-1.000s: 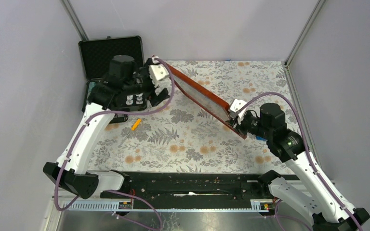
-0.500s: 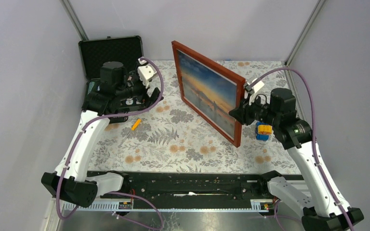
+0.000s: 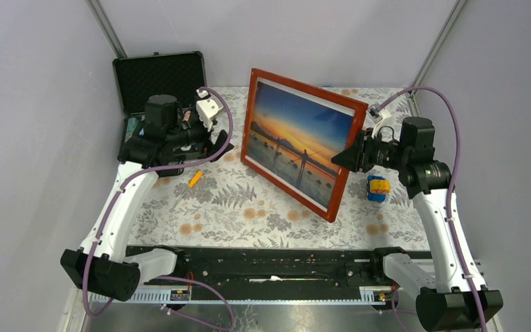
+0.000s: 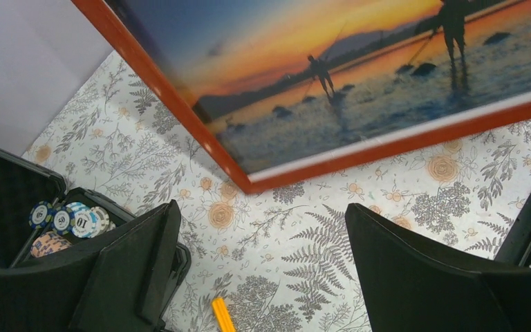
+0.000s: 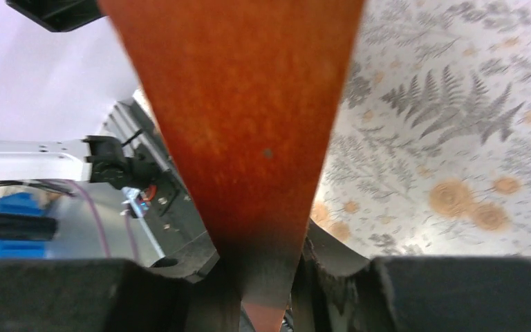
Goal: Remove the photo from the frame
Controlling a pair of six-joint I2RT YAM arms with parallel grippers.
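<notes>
The orange-red frame [image 3: 249, 117] is held tilted in the air above the table, front side facing the arms. The photo [image 3: 297, 142], an orange sunset over water with dark figures, sits inside it and also shows in the left wrist view [image 4: 359, 76]. My right gripper [image 3: 349, 153] is shut on the frame's right edge, whose orange wood [image 5: 249, 124] fills the right wrist view between the jaws. My left gripper [image 3: 220, 142] is open and empty, left of the frame and apart from it; its fingers [image 4: 138, 263] hang above the tablecloth.
A black foam-lined case [image 3: 159, 79] with poker chips [image 4: 69, 220] lies open at the back left. An orange-handled tool [image 3: 193, 180] lies on the floral cloth below my left gripper. A blue and yellow object [image 3: 377, 188] sits right of the frame.
My right gripper has turned and lifted the frame from edge-on to facing the arms, so the photo now shows. My left gripper stayed open and drew back slightly to the left.
</notes>
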